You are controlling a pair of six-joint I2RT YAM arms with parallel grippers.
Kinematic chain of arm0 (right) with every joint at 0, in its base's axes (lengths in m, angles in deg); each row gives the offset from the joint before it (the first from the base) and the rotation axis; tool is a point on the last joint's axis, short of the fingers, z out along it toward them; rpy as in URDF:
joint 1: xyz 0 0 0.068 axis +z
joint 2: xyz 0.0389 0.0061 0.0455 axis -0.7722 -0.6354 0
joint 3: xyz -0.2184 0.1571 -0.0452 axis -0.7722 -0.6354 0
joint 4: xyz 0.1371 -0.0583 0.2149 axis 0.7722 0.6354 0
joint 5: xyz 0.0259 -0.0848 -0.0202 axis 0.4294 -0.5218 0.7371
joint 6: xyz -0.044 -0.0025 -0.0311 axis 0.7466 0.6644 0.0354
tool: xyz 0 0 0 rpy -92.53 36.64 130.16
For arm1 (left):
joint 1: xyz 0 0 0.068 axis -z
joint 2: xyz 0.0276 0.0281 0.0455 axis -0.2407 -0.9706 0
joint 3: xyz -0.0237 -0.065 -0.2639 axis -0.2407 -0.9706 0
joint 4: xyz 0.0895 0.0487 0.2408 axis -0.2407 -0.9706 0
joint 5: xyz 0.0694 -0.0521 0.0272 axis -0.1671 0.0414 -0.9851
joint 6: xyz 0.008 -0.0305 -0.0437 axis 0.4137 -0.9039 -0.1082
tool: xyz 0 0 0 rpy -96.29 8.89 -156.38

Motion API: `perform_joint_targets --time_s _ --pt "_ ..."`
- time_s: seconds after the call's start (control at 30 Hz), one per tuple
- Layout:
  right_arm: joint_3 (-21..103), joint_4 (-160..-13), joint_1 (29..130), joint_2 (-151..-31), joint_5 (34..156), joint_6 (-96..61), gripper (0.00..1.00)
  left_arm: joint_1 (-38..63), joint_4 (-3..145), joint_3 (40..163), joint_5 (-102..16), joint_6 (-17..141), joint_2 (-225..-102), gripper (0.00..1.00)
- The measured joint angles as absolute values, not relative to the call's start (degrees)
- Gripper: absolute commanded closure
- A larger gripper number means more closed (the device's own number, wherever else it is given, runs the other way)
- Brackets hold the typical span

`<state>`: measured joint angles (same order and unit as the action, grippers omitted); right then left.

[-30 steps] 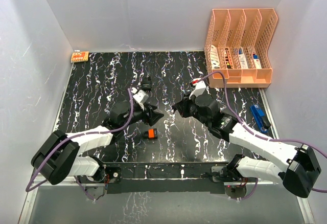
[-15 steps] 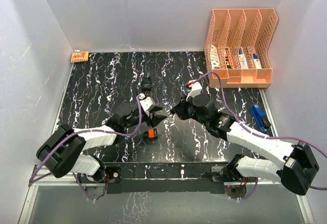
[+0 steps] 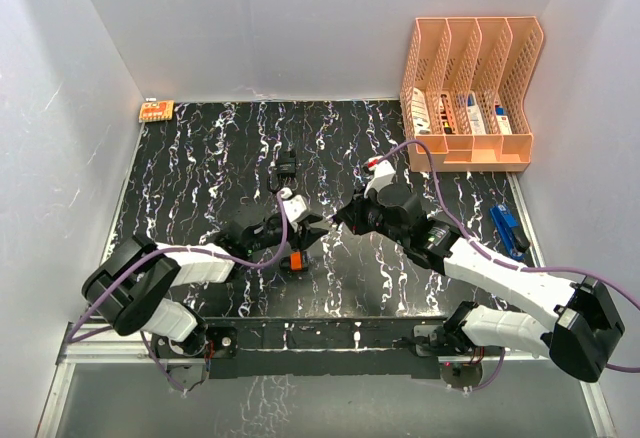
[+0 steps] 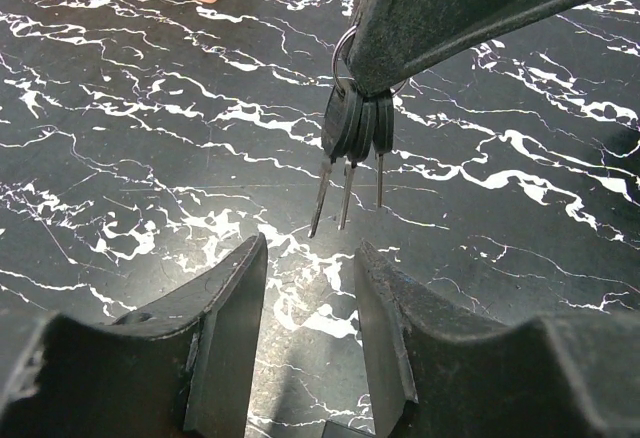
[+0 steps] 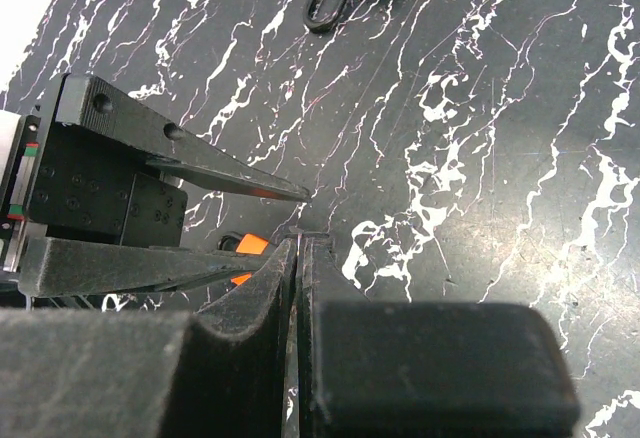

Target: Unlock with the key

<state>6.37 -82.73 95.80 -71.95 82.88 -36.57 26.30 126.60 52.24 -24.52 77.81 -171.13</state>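
My right gripper [image 3: 343, 218] is shut on a ring of three black-headed keys [image 4: 356, 126], which hang blades down above the table. Its fingers are pressed together in the right wrist view [image 5: 298, 242]. My left gripper [image 3: 305, 229] is open and empty. Its fingers [image 4: 232, 308] point at the hanging keys from just below, and they also show in the right wrist view [image 5: 190, 158]. A small orange padlock [image 3: 293, 261] lies on the table right under the left gripper and is partly hidden in the right wrist view [image 5: 250, 246]. A black padlock [image 3: 287, 166] lies further back.
The table [image 3: 200, 178] is black marble-patterned. An orange file rack [image 3: 470, 93] with small items stands at the back right. A blue object [image 3: 508, 230] lies at the right edge. A small orange card [image 3: 156, 111] sits at the back left corner.
My left gripper has moved a little to the right, ending just over the orange padlock and close to the keys. My right gripper has shifted slightly left with the keys.
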Motion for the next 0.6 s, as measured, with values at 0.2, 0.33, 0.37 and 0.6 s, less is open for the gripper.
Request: perform_joint_targets --time_s 0.2,0.33,0.37,0.6 --pt "6.37 -82.75 95.80 -71.95 83.75 -36.44 1.00 26.50 127.61 52.44 -24.67 78.49 -171.57 0.66" --pt "6.37 -82.80 95.80 -71.95 84.19 -36.44 1.00 26.65 127.78 52.88 -24.71 79.19 -171.57 0.69" --pt "6.37 -82.80 95.80 -71.95 84.21 -36.44 1.00 26.70 127.76 53.10 -24.73 79.45 -171.57 0.70" --pt "6.37 -82.95 95.80 -71.95 84.67 -36.44 1.00 26.72 127.56 53.80 -25.00 80.63 -171.57 0.80"
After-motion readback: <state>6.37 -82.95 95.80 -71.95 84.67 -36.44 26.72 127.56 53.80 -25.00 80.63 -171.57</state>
